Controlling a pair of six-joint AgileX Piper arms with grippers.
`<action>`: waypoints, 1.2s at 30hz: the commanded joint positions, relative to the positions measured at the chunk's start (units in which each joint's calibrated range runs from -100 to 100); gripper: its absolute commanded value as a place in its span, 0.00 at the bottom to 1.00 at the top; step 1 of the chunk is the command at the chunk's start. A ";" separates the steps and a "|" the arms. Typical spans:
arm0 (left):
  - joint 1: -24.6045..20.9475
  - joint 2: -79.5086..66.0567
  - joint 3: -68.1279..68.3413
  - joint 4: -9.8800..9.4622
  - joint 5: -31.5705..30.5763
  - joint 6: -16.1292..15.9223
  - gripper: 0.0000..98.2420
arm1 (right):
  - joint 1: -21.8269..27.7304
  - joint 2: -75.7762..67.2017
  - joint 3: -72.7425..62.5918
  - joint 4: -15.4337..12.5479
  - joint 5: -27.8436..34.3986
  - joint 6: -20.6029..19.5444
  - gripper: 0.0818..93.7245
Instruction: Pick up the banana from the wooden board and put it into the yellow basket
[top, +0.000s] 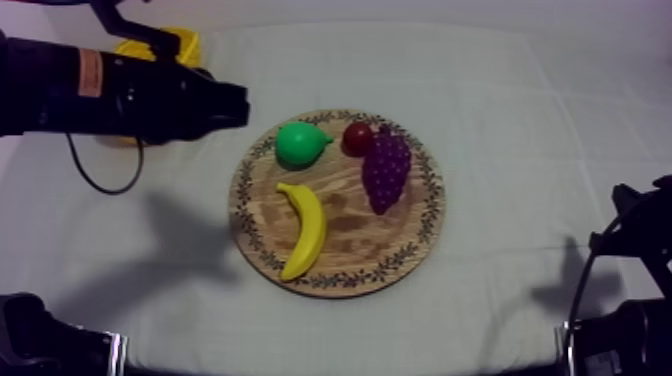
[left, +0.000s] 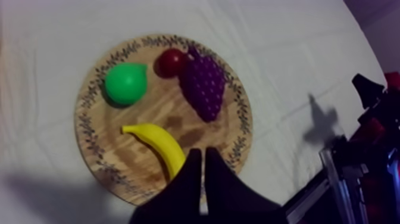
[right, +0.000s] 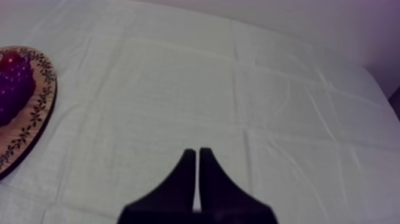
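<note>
The wooden board (top: 345, 222) lay mid-table on the grey-white cloth (top: 520, 100). The banana (top: 305, 230) lay on the board at about 7 o'clock from its centre. It was curved, with one end toward the middle and the other close to the patterned rim. The green pear (top: 300, 143) sat at 11 o'clock and the small red fruit (top: 357, 137) at 12. The red fruit touched the bunch of grapes (top: 386, 170), which spread from 1 to 2 o'clock.

The yellow basket (top: 185, 42) stood at 10 o'clock from the board, well apart from it. It was partly hidden behind the left arm (top: 110, 95), which came in from that side. The arm's tip was just off the board's rim at 10 o'clock, near the pear but apart from it.

In its own wrist view the left gripper (left: 200, 152) was closed on nothing, its two black fingers (left: 191, 176) pressed together as a narrow wedge. Their tips showed over the board's inner wood, just beside one end of the banana.

The right arm (top: 630, 310) sat low at 4 o'clock from the board, well apart from it. The right gripper (right: 197, 152) was likewise closed and held nothing, its fingers (right: 187, 173) together over bare cloth, with the board's edge and the grapes off to one side
</note>
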 joint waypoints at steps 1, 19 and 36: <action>1.24 1.83 -0.32 0.10 1.25 0.89 0.01 | 0.00 -0.02 0.02 0.01 -0.03 0.02 0.00; 2.68 9.30 3.72 2.86 5.87 4.72 0.07 | 0.00 -0.02 0.02 0.01 -0.03 0.02 0.00; 3.90 11.89 7.13 3.51 1.36 3.39 0.86 | 0.00 -0.02 0.02 0.01 -0.03 0.02 0.00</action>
